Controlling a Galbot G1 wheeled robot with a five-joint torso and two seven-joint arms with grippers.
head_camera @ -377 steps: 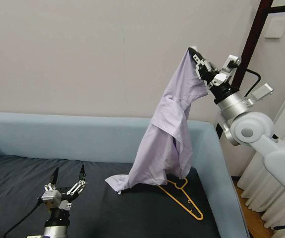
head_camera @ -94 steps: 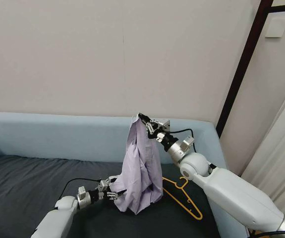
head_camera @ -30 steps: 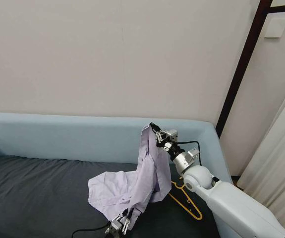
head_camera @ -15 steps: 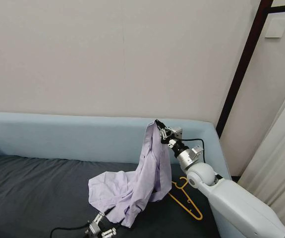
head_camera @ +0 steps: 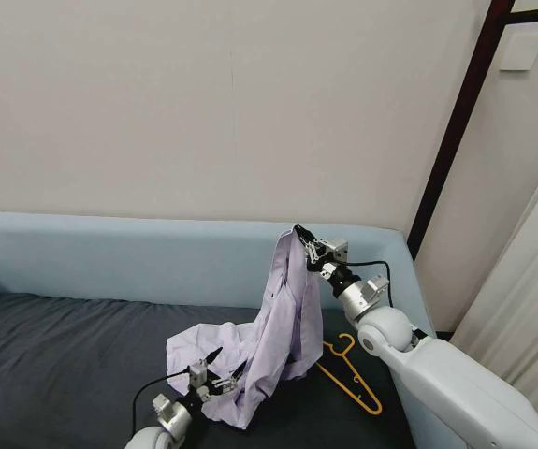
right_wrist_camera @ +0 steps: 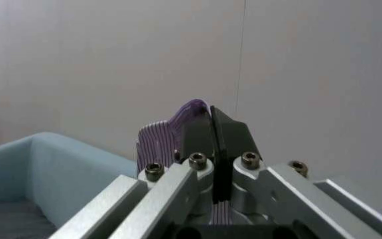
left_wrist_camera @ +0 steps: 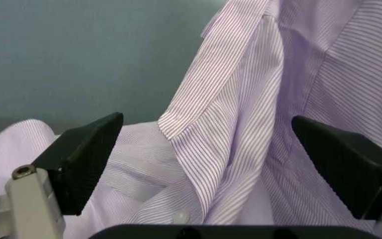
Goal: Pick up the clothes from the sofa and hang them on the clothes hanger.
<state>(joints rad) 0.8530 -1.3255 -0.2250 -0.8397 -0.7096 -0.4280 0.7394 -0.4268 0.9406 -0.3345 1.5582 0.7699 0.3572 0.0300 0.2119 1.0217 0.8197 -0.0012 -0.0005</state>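
A pale lilac striped shirt (head_camera: 273, 341) hangs from my right gripper (head_camera: 303, 237), which is shut on its top edge above the sofa's right end. The right wrist view has the black pads (right_wrist_camera: 212, 144) pressed together on a fold of the shirt (right_wrist_camera: 177, 122). The shirt's lower part lies spread on the dark seat. My left gripper (head_camera: 219, 376) stands open low at the shirt's lower edge. In the left wrist view its black fingers (left_wrist_camera: 85, 154) spread wide in front of the shirt (left_wrist_camera: 244, 124), holding nothing. An orange hanger (head_camera: 351, 374) lies on the seat beside the shirt.
The sofa has a dark seat (head_camera: 53, 365) and light blue back and armrest (head_camera: 409, 309). A dark vertical post (head_camera: 451, 140) stands to the right by the wall. A white curtain (head_camera: 521, 318) hangs at the far right.
My left gripper has moved down and sideways toward the shirt's lower hem. The right gripper, holding the shirt, has moved well down.
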